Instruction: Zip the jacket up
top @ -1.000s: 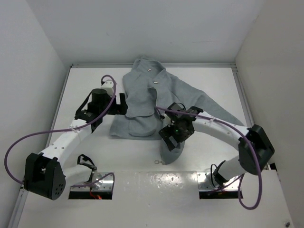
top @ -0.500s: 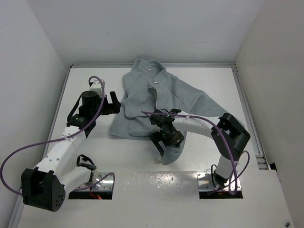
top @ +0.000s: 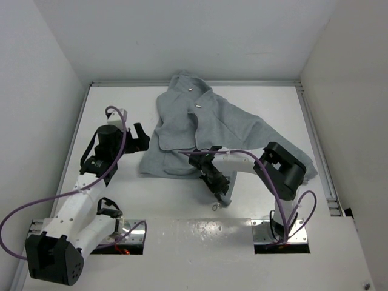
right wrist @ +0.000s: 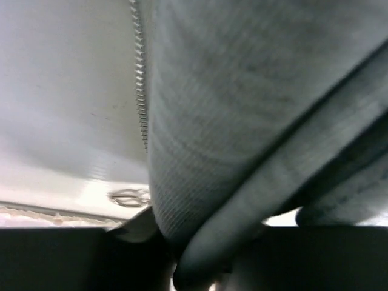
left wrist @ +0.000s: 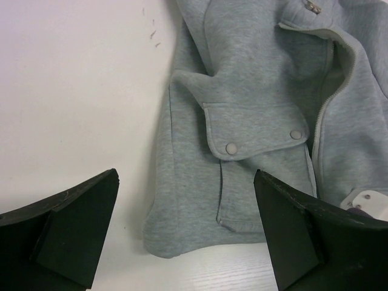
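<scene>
Grip check first: your right gripper is pinched on the jacket at its near hem. In the wrist view, fabric bunches down between the jaws, zipper teeth run along the raised edge, and a metal ring sits on the table just below. Your left gripper stands wide (nothing in it), just off the jacket's left edge, with the pocket flap and its snaps ahead. The jacket lies across the far middle, collar at the far edge. You've got bare table left and along the near side. One sleeve reaches toward the right wall.
</scene>
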`<act>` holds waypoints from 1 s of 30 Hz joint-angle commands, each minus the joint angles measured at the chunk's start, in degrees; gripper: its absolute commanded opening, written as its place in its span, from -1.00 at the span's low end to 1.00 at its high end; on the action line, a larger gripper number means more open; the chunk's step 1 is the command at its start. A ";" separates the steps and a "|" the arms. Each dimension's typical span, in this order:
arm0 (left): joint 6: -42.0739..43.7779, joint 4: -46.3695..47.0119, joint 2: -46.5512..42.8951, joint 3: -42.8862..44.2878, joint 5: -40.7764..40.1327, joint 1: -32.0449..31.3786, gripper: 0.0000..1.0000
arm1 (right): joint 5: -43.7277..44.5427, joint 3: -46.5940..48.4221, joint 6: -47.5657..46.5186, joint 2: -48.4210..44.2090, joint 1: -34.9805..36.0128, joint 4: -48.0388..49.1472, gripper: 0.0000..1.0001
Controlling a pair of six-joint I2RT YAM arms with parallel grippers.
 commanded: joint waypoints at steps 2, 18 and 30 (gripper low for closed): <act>-0.37 0.41 -3.18 -1.67 1.66 0.69 0.99 | -1.86 -2.32 -0.68 -0.14 0.46 5.07 -0.82; 5.35 2.42 -0.03 -4.75 20.92 -7.30 0.70 | -39.38 -23.59 -6.66 -35.04 -20.18 36.01 -1.00; 14.49 -2.23 12.00 2.19 7.65 -17.04 0.50 | -57.51 -22.80 -11.14 -31.26 -36.18 37.95 -1.00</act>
